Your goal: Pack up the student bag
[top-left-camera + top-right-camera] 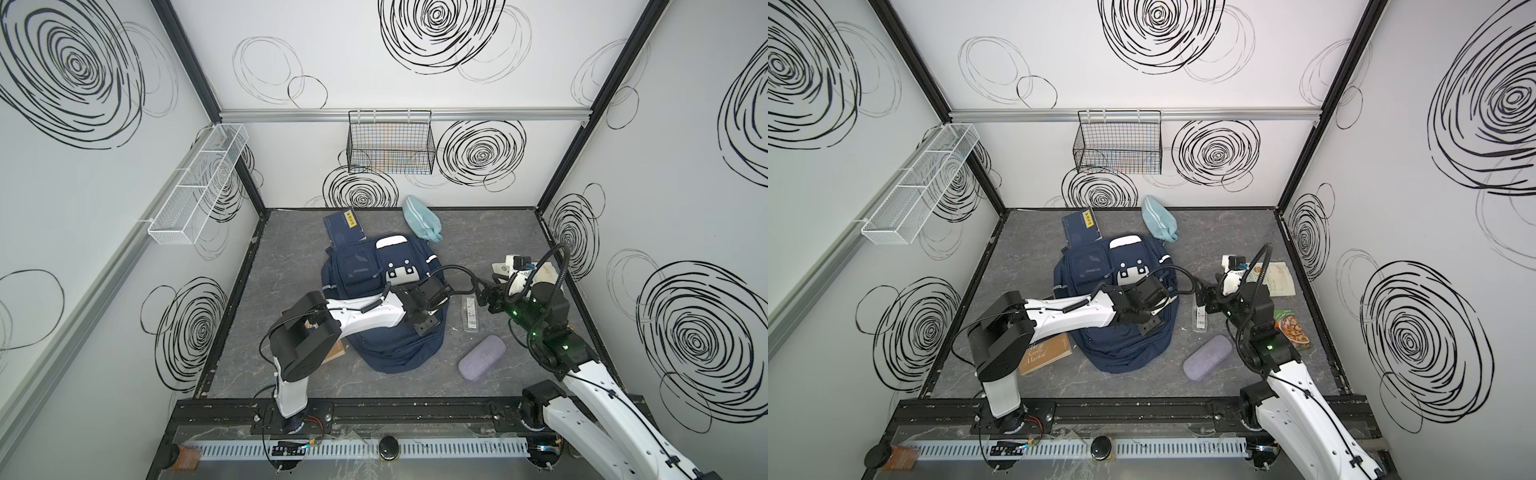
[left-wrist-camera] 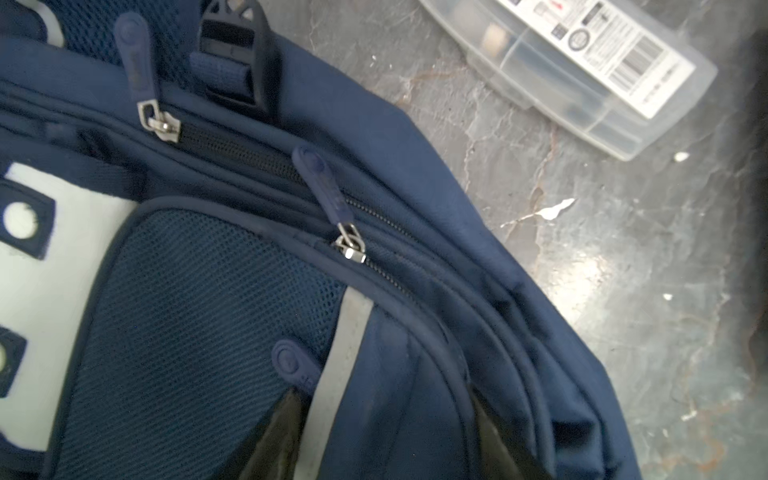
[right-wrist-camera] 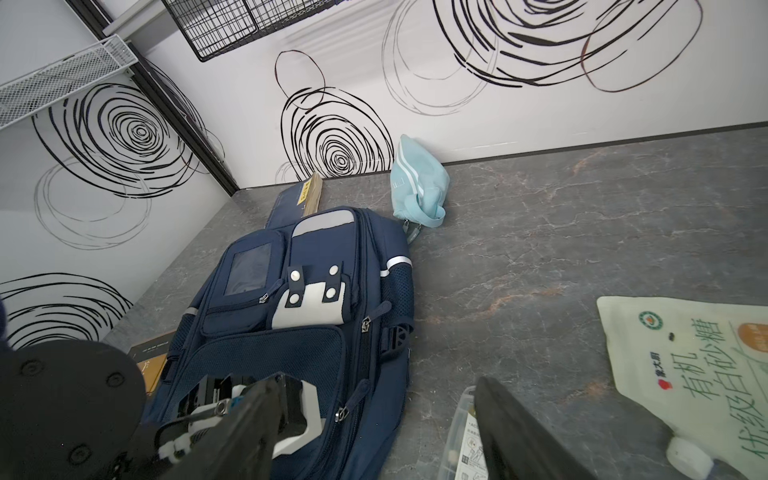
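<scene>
The student bag (image 1: 395,353), a large navy backpack of woven fabric, lay front face up on the grey marbled tabletop (image 1: 291,299), directly beneath the left gripper (image 2: 390,436). That gripper's dark, wedge-shaped jaws stood spread with their tips down at the cloth; whether they pressed it could not be told. Between them ran a flat silver-grey reflective stripe (image 2: 345,353) and smooth rounded piping. Just ahead of them lay a panel of coarse navy mesh (image 2: 199,311), curving rows of fine zipper teeth, and long rubbery navy zipper pulls (image 2: 320,183) on shiny metal sliders. Farther beyond the jaws sat a matte white patch (image 2: 70,270) bearing dark tabs with pale round studs.

The right gripper (image 3: 376,384) hung just beside the bag's edge, its black jaws also wide apart and holding nothing. Close under one of them lay a long clear plastic case (image 3: 461,436), rigid and glossy, with a white barcode label. To the outer side of those jaws lay a soft cream pouch (image 3: 685,361) printed with green characters. Back from the jaws toward that arm's base sat a lilac oval case (image 1: 482,357) with a grainy surface.

The bag's long axis ran from the back wall toward the arms' bases, leaning slightly. Its squarer end, capped by a pale grey panel (image 3: 328,220), pointed at the back wall, away from both pairs of jaws. Its rounded, rumpled end pointed toward the bases. Past the squarer end, far beyond the jaws, lay a soft light blue pouch (image 3: 417,187) and a flat navy book (image 1: 343,226) with a yellow label.
</scene>
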